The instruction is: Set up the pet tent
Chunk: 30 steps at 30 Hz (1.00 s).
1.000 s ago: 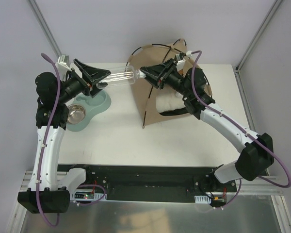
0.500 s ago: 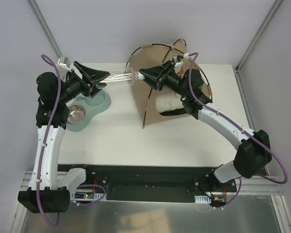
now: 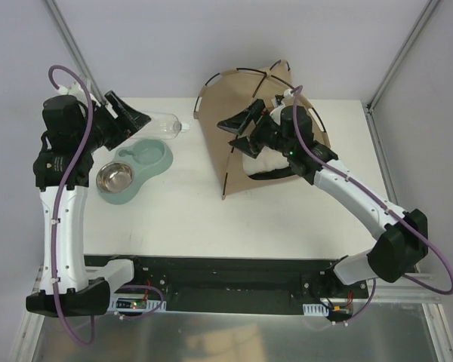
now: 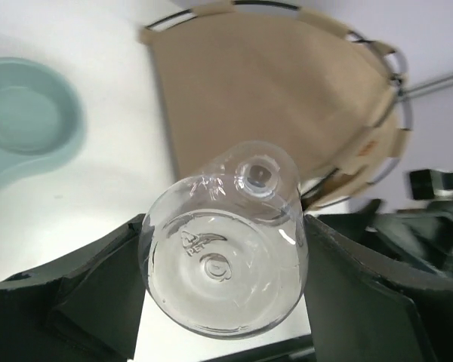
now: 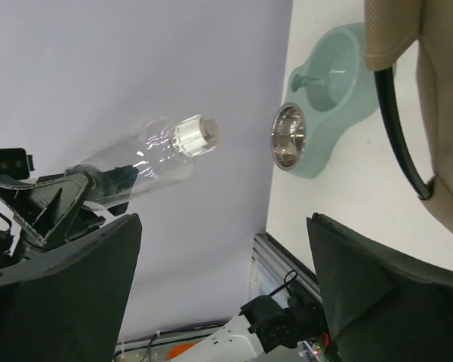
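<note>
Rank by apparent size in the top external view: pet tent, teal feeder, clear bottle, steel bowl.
1. pet tent
2. teal feeder
3. clear bottle and steel bowl: these look alike, and the bottle is raised toward the camera, so they stay unranked.

1. A robotics lab test cell: a flat white table [image 3: 189,219] enclosed by plain pale grey walls [image 3: 151,38] and slanted aluminium frame posts [image 3: 70,45].
2. A black metal mounting rail [image 3: 234,275] along the near edge carries two white-and-black robot arms [image 3: 64,226] and small exposed circuit boards [image 3: 132,304] with loose wiring.
</note>
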### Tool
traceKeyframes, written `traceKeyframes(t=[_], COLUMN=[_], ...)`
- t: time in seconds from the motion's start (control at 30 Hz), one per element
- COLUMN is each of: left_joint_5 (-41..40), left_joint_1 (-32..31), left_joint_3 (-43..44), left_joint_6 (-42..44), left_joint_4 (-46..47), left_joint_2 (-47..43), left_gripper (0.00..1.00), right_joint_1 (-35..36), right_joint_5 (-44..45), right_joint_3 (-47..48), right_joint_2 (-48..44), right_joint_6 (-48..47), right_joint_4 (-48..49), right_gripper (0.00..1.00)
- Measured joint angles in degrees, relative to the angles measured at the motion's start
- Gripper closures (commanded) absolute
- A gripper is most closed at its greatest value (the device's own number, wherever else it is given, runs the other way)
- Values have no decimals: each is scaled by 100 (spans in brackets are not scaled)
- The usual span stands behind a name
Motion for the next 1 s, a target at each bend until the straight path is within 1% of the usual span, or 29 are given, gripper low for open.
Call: traceKeyframes(t=[0.1,0.23,0.43,0.5,0.7,1.0], left_joint_5=[-610,-1401,-2485,-2761,-3460,-4033], left_joint_1=[2,2,42,79,249,339], left_joint_3=[337,380,407,542,1311,2400], left_joint_6=[588,1161,1674,1784,2092,2369], left_joint_4=[-564,-1091,-1440,-1539,-1679,-1694], left_joint_2=[195,608,1727,2135,2922,3740], left_gripper=[56,55,55,55,56,56], right_joint_1=[-4,-20,-162,-238,-529,-791], right_joint_5=[229,616,1274,1497,1937,2094], right_joint_3=[151,341,435,435,435,433], right_joint_2=[-210,-586,-1235,-1432,-1700,-1694], right_joint_6=[-420,-1025,-1945,-2216,-2704,-2933], right_joint_4=[-540,-1128,-1742,-1886,-2103,-2214], right_gripper=[1,1,1,1,1,1])
